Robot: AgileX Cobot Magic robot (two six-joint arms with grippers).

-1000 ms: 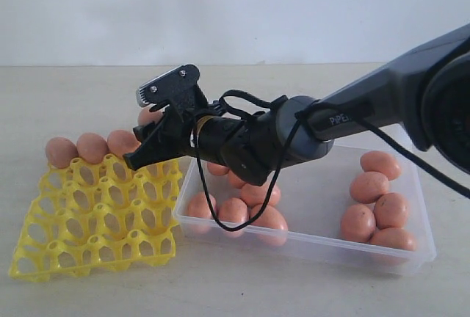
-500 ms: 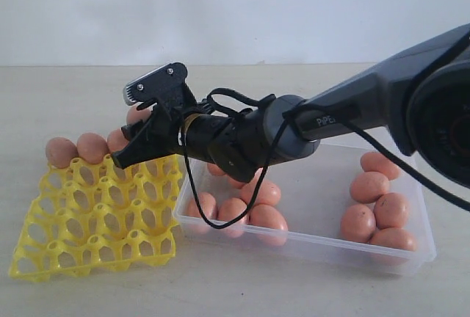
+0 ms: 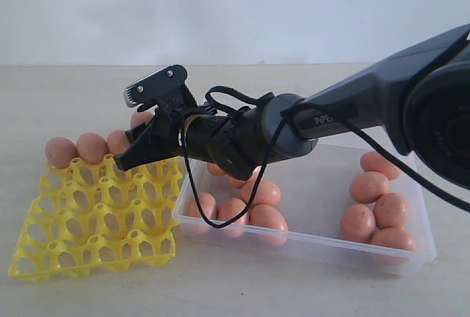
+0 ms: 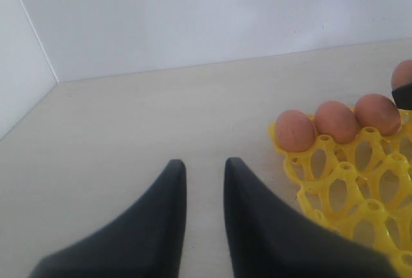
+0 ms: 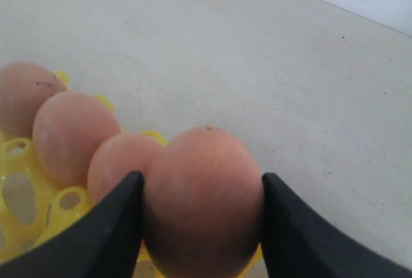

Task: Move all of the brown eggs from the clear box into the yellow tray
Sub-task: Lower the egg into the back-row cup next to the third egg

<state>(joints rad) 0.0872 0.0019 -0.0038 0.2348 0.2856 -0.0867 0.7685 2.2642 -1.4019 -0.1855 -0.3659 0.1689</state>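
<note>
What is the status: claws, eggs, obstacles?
Right claw shut on a brown egg, over the yellow tray beside three seated eggs. Left claw open, empty. More eggs in the clear box. Path clear.

Right end effector (image 3: 134, 130) grips egg (image 5: 203, 197) — left one (image 4: 205, 168) ajar.

Logged brown eggs (image 3: 369, 186) as pinkish-brown, one over the yellow tray (image 3: 88, 254) with a tiny dark speck; tray bright yellow, clear box (image 3: 308, 246) beside it colourless, table (image 3: 73, 89) pale beige.
</note>
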